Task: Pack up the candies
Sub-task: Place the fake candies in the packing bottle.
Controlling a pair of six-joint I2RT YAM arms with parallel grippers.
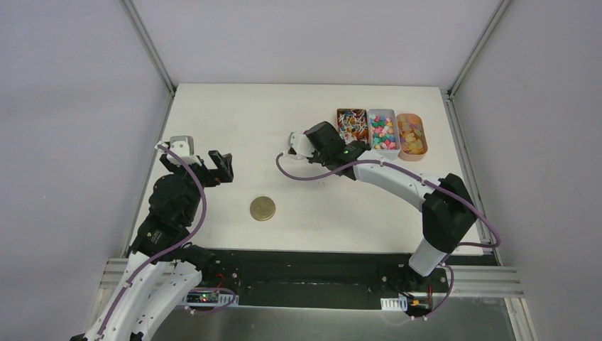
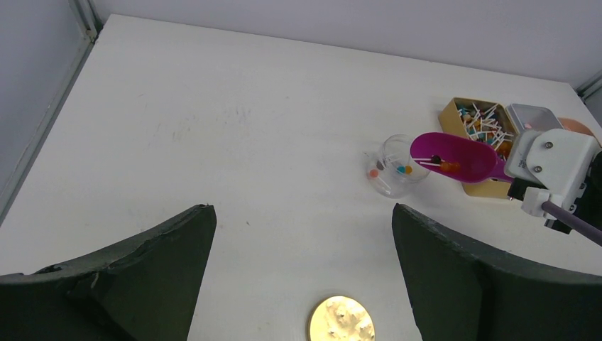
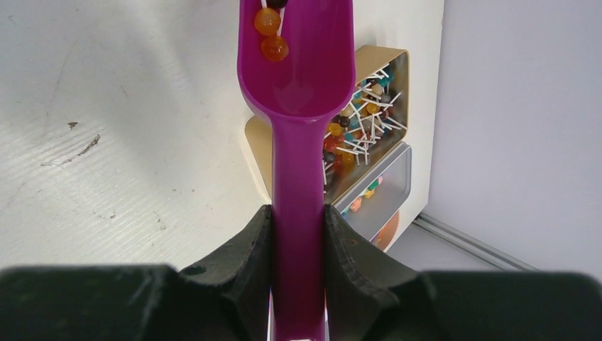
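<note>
Left wrist view shows a few candies (image 2: 444,165) in the pink scoop (image 2: 465,158), right over the little clear jar (image 2: 396,169) on the counter (image 2: 248,128). The right fingers (image 3: 261,245) squeeze its handle tight. The left fingers (image 2: 142,270) are wide open and empty. If the scoop tips too fast, they could miss and roll away.

On my left wrist camera the left gripper (image 2: 298,227) has its two dark fingers wide apart and holds nothing. Between them, at the bottom edge, lies the round gold lid (image 2: 341,320). Farther away, a magenta scoop (image 2: 461,158) has its tip at the rim of a small clear jar (image 2: 397,165). Both contain a few candies (image 2: 444,165). Behind the scoop stands a gold tin (image 2: 483,124) with many more.
</note>
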